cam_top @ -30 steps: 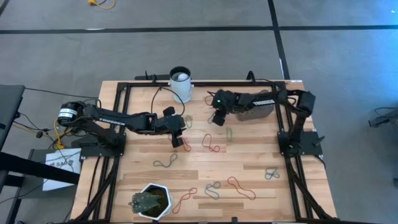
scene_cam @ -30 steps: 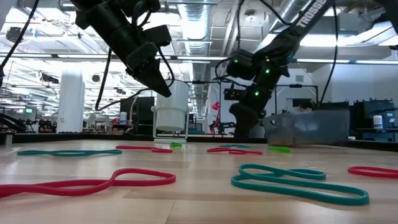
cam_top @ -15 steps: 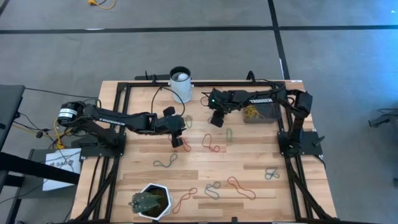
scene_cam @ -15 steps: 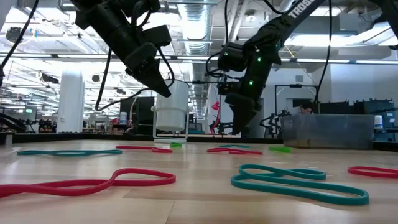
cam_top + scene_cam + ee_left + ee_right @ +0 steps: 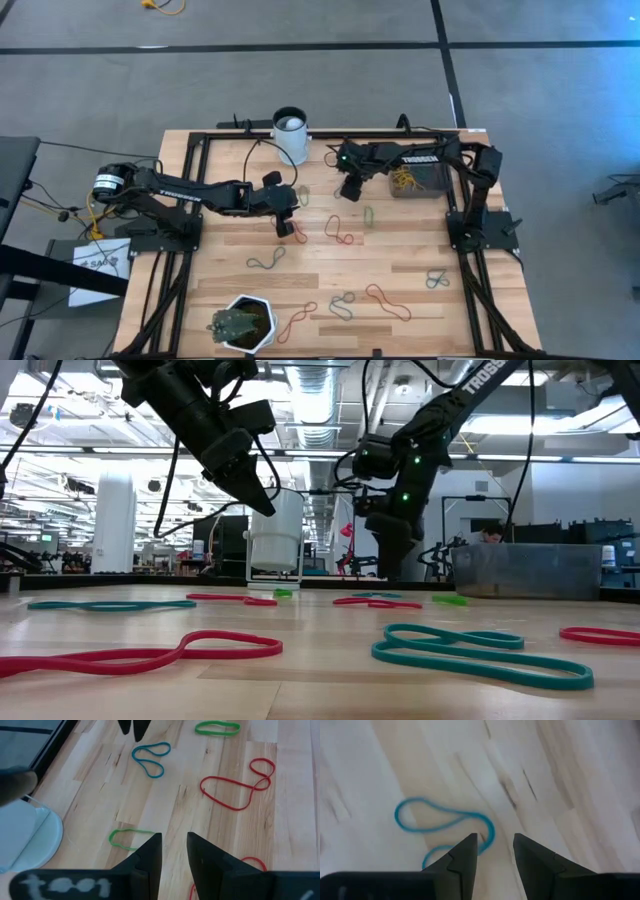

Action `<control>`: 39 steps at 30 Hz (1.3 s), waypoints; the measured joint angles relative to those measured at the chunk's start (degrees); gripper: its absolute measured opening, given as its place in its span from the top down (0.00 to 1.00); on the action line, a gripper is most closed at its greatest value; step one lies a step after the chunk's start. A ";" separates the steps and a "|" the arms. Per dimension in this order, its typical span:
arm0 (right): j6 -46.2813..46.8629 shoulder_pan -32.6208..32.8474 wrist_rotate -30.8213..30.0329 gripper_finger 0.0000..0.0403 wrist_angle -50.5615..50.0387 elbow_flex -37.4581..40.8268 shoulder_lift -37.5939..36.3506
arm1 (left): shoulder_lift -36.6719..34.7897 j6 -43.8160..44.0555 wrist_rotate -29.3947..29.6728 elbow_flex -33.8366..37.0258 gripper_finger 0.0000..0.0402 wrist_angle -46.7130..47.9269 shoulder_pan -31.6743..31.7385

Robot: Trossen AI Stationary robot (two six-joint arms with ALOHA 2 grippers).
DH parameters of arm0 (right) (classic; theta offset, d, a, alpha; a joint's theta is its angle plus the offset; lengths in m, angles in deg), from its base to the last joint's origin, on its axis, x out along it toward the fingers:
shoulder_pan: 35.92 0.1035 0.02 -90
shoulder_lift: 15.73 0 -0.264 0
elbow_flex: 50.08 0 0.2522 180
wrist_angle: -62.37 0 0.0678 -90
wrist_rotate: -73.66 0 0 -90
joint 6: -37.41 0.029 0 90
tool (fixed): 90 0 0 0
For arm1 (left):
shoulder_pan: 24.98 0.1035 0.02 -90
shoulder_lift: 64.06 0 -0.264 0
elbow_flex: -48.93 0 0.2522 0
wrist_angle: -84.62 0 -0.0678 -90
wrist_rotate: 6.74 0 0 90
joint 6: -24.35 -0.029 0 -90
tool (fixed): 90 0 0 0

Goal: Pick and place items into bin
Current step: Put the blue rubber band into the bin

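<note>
Rubber-band items lie scattered flat on the wooden table: a red one, a green one, a teal one, and more near the front. The bin sits at the far right with yellow bands inside. My right gripper hangs open, pointing steeply down, to the left of the bin. A blue band lies on the wood just beyond its fingers. My left gripper waits open above the table's middle, with a green band and a red band ahead of it.
A white cup stands at the far edge between the arms. A white hexagonal plant pot stands at the near left. A black frame runs along the table's far edge and sides. Bare wood shows between the scattered bands.
My right arm has hardly moved sideways, and its gripper has risen a little and tipped steeper, still open. The bin looked tilted and blurred in the low view a second ago. It now sits level, a little farther toward the table's right edge.
</note>
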 joint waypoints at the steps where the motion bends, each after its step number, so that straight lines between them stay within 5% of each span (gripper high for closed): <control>1: 1.14 0.02 -0.14 0.70 0.59 0.00 0.55 | 0.00 0.04 0.00 0.00 0.79 0.00 -0.01; 14: 0.99 -0.66 -1.34 0.71 2.11 -0.18 6.01 | 0.00 0.25 -0.02 -0.01 0.79 -0.02 -0.01; 22: 0.13 -2.69 6.77 0.97 2.91 -0.15 6.20 | 0.00 0.25 -0.02 -0.01 0.79 0.02 -0.01; 27: -1.00 -2.34 6.59 0.99 2.93 0.01 4.94 | 0.00 0.25 -0.02 -0.01 0.79 0.02 -0.01; 34: -0.98 -0.41 5.87 1.00 0.57 0.15 -6.40 | 0.00 0.28 -0.02 0.00 0.79 0.02 -0.01; 39: -1.00 2.43 -4.80 1.00 -7.84 0.17 -18.18 | 0.00 0.47 -0.02 0.00 0.79 0.02 -0.01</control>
